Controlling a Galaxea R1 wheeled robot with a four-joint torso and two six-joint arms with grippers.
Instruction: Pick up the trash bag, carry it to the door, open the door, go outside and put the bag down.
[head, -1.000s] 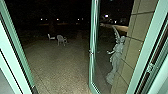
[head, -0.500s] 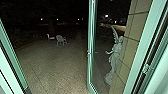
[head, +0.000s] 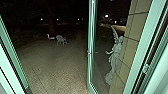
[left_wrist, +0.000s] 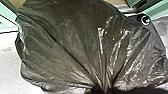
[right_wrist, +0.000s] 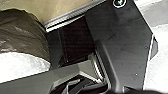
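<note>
Dark brown plastic trash bag (left_wrist: 62, 45): thin film, glossy, finely creased, bright glints along folds.
Pale green upright door frame (head: 142, 47): smooth, slight sheen, painted-metal look.
Green-edged glass door (head: 92, 55): smooth clear pane, shiny edge.
Tan rectangular-panelled wall (head: 135, 30): matt, stone-like.
Grey winged figure statue (head: 115, 55): matt, stone-like.
Beige outdoor paving (head: 55, 67): matt, speckled, rough-looking.
Silvery straight strip (right_wrist: 68, 19): metallic, ribbed.

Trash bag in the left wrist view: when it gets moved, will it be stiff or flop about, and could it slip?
The trash bag will probably flop and sway, as its film is loosely creased. The creases fan from one gathered spot, so strain likely collects there. Glossy highlights suggest a smooth skin that might slip; I can't judge its weight.
</note>
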